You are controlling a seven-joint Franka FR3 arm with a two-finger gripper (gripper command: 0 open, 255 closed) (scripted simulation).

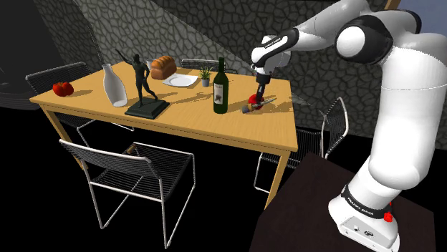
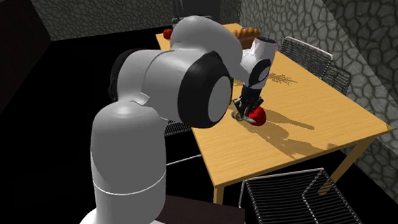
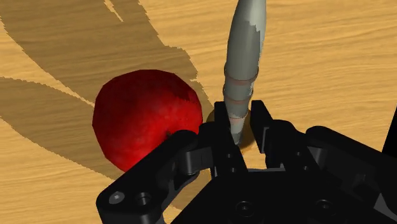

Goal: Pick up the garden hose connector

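The garden hose connector [image 3: 243, 57] is a slim grey tapered piece pointing away from the hand, low over the wooden table [image 1: 179, 118]. My black gripper [image 3: 240, 127] is shut on its near end, one finger on each side. A red apple [image 3: 143, 118] sits right beside the connector and the fingers. In the shoulder view the gripper [image 1: 260, 97] is near the table's right end, with the connector [image 1: 252, 107] under it and the apple [image 1: 253, 99] against it. In the second exterior view the gripper [image 2: 242, 115] stands next to the apple [image 2: 257, 116].
A dark wine bottle [image 1: 220, 87] stands close to the gripper on the shoulder view's left. Further left are a dark statuette [image 1: 143, 89], a white vase [image 1: 114, 86], bread [image 1: 163, 67], a plate [image 1: 180, 81], a small plant [image 1: 205, 75] and red fruit [image 1: 63, 89]. Wire chairs [image 1: 136, 172] surround the table.
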